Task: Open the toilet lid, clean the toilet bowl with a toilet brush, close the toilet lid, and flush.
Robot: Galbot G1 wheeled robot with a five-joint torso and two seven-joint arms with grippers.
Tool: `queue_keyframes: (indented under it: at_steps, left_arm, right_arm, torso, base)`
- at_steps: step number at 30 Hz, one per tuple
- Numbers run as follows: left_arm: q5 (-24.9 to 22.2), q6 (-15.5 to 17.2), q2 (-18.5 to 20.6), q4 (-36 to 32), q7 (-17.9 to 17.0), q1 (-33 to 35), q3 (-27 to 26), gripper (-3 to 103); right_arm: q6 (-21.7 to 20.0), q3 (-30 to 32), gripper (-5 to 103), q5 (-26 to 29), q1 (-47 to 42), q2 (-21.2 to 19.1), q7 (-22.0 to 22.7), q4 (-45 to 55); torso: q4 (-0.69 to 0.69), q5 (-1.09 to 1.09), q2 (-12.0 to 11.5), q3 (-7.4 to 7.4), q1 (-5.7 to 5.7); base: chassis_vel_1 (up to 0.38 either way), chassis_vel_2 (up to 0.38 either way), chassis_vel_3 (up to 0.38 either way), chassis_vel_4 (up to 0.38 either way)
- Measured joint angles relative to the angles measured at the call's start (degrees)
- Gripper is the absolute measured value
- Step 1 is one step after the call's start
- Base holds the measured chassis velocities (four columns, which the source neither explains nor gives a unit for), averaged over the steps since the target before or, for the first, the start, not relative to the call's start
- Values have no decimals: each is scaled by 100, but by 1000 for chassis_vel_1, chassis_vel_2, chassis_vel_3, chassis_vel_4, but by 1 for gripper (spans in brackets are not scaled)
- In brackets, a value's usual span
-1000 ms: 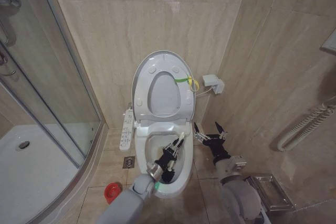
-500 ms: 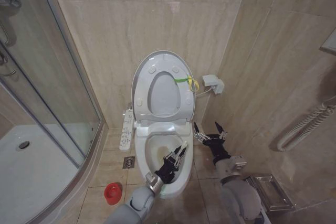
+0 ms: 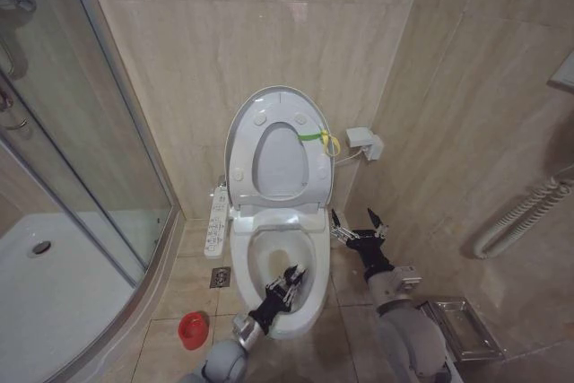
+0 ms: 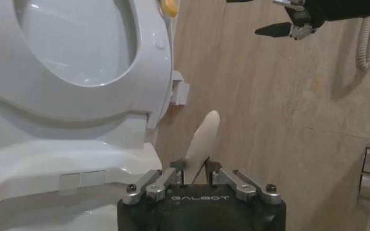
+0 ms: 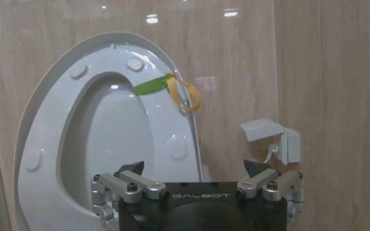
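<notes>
- Risk first: the thin white stick-handled toilet brush is pinched only near one end by the left gripper, fingers pressed onto it, so it could pivot or slip if its tip knocks the rim of the white ceramic toilet bowl.
- Second risk: the raised white plastic oval toilet lid (yellow-green band at one edge) stands directly behind the bowl and a careless swing could bump it.
- Brush axis, judged from the left wrist view: it stands up across the fingers, handle end up and brush end down toward the bowl, tilted slightly.
- Right gripper hovers just beside the bowl, fingers spread, empty.
</notes>
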Motion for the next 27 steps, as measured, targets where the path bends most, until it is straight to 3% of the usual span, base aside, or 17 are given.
queue_keyframes:
  at_steps: [8,18,27]
  left_arm:
    - [-57,-67,11,62,116,44,-5,21]
    - [-262,-180,-253,708,511,-361,147,21]
    - [-249,-82,-210,278,495,-475,201,21]
  right_arm:
    - [0,0,100,0,0,0,0,0]
    - [0,0,100,0,0,0,0,0]
    - [0,0,100,0,0,0,0,0]
  torso:
    - [-1,1,0,-1,0]
    - [-3,0,0,-1,0]
    - [-3,0,0,-1,0]
  base:
    - [0,0,0,0]
    - [0,0,0,0]
    - [0,0,0,0]
